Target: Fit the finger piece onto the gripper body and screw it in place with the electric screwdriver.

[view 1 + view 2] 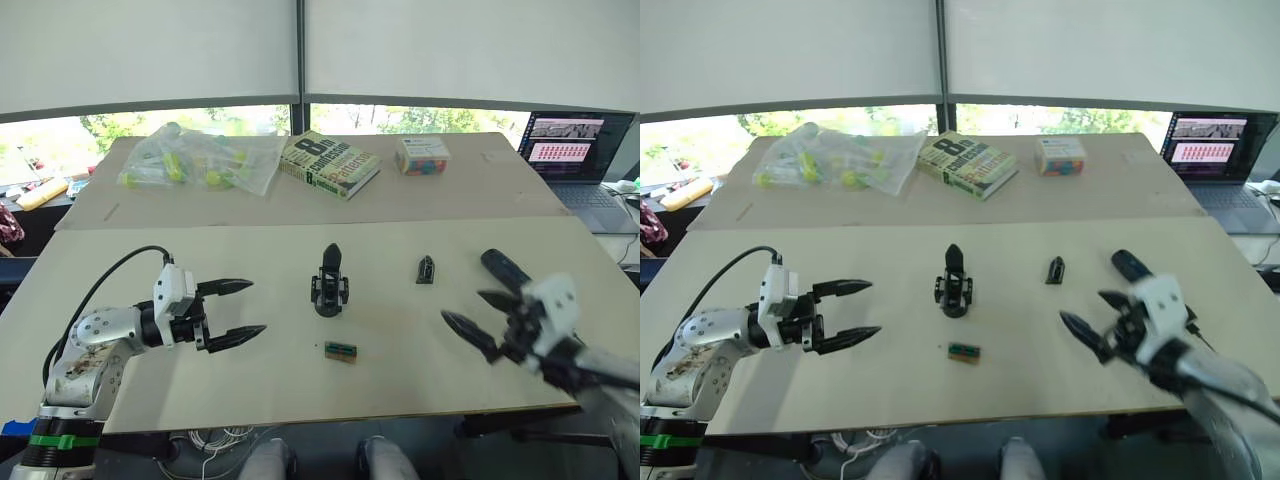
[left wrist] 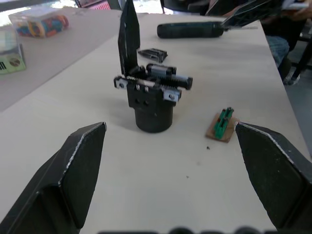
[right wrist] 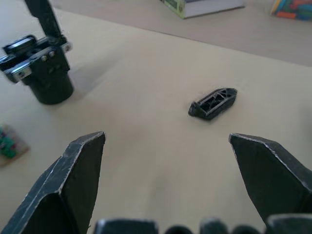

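The gripper body (image 1: 330, 281) stands upright in the middle of the table, its pointed finger up; it is also in the left wrist view (image 2: 151, 100). The finger piece (image 1: 426, 269) lies flat to its right, seen closer in the right wrist view (image 3: 213, 103). The electric screwdriver (image 1: 503, 268) lies at the right, partly behind my right gripper (image 1: 483, 317), which hovers open just short of the finger piece. My left gripper (image 1: 240, 308) is open and empty, left of the gripper body and pointing at it.
A small green-and-black block (image 1: 340, 351) lies in front of the gripper body. On the far table sit a book (image 1: 328, 163), a bag of yellow-green items (image 1: 203, 158) and a clear box of coloured pieces (image 1: 422, 155). A laptop (image 1: 572, 152) stands at the far right.
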Controlling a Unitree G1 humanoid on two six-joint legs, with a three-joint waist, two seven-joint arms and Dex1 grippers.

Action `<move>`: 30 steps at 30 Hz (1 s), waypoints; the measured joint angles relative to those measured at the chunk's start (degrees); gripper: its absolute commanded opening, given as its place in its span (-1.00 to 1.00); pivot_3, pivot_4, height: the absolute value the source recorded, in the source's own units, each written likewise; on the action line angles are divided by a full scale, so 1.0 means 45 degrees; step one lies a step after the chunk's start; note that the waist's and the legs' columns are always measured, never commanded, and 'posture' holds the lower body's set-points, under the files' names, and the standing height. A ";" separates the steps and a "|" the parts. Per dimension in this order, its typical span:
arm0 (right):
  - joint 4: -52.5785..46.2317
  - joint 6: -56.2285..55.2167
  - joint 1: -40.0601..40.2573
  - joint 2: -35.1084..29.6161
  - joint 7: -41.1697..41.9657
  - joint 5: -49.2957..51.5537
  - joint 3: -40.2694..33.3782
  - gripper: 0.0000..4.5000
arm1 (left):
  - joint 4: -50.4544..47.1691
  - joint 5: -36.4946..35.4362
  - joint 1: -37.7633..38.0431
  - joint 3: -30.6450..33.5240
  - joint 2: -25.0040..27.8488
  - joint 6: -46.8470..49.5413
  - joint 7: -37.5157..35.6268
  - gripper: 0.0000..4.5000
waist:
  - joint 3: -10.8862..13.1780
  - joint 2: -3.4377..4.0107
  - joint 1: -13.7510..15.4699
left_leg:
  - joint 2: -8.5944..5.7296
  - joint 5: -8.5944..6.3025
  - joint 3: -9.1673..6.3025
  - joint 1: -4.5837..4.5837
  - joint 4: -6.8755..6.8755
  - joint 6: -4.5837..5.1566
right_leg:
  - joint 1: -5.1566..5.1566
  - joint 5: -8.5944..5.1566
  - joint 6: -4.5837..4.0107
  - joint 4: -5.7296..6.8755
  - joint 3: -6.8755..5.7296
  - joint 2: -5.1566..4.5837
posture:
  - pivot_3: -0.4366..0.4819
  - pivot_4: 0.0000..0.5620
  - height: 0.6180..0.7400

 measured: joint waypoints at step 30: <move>0.9326 0.7057 -0.9275 0.3660 -0.3239 -0.4763 0.2589 0.18 | -0.1430 -0.0519 0.0304 0.0007 -0.0700 0.0927 0.1366 1.00 | 0.0007 -0.0004 -0.0181 | -0.0017 -0.0010 0.0019 -0.0209 0.0039 0.0022 | -0.0170 0.0090 0.0134 0.0008 0.0002 0.0038 | -0.05 -0.47 1.00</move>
